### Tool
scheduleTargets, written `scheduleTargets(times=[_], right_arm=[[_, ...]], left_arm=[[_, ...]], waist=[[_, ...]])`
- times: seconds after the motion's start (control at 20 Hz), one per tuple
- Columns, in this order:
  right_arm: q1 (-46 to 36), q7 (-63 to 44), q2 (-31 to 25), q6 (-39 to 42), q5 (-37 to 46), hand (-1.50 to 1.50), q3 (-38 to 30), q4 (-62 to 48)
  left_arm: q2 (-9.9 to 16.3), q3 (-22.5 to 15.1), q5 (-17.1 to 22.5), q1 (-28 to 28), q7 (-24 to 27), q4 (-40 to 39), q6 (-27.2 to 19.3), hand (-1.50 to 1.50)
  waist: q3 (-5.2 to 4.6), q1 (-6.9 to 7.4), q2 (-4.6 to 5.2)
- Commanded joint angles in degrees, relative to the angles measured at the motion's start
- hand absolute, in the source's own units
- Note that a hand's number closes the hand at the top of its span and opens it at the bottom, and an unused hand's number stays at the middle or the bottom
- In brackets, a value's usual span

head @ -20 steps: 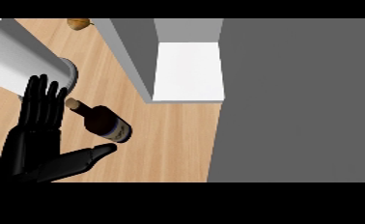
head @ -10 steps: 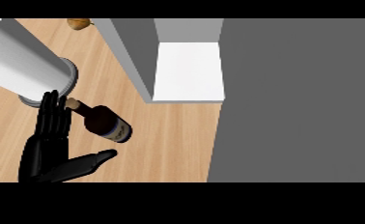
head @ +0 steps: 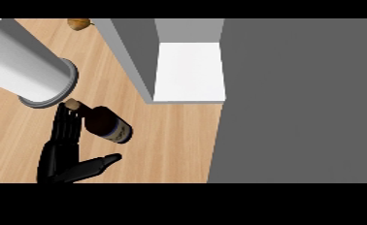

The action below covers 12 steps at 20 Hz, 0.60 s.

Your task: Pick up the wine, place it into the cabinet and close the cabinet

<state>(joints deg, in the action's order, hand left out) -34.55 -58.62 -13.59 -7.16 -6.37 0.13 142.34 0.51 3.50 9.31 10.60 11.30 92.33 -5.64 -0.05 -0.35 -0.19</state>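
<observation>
The wine bottle [head: 109, 125] is dark with a pale label and a cork top; it stands upright on the wooden counter [head: 172, 141], neck toward the upper left. My left hand [head: 61, 158] is at the lower left, just left of the bottle. Its fingers [head: 66, 127] are straight and run along the bottle's neck side. The thumb sticks out to the right below the bottle. I cannot tell whether the fingers touch the glass. The cabinet [head: 132, 54] stands open at the top centre, showing a white shelf [head: 190, 71]. My right hand is out of the picture.
A thick grey cylinder stands in the upper left corner, its end just above the fingertips. A small brown object [head: 79, 23] sits at the counter's far edge. A broad grey panel [head: 287, 98] fills the right side.
My left hand has moved right, up to the bottle, and its spread fingers have drawn together. The grey cylinder has not moved. The bottle has not moved.
</observation>
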Motion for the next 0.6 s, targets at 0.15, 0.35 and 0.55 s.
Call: scheduleTargets(times=[0.15, 0.35, 0.55], right_arm=[[2.87, -0.91, -0.32, 1.07, -6.16, -1.50, -3.02, 5.64], [3.92, -5.22, -0.36, -0.33, -5.50, -1.50, -1.68, 9.77], [-1.26, -6.61, -1.36, -2.01, -5.01, -1.50, -2.79, 7.80]], left_arm=[[-0.46, 2.29, 0.58, -4.50, 7.52, -13.21, 1.64, -1.50], [-0.35, 3.41, 2.05, -5.54, 7.76, -15.35, 2.66, -1.50], [-0.46, 4.85, 4.52, -6.21, 10.18, -19.13, 4.85, -1.50]], waist=[[0.04, 0.00, 0.13], [0.05, -0.23, 0.02], [0.02, -0.06, -0.02]])
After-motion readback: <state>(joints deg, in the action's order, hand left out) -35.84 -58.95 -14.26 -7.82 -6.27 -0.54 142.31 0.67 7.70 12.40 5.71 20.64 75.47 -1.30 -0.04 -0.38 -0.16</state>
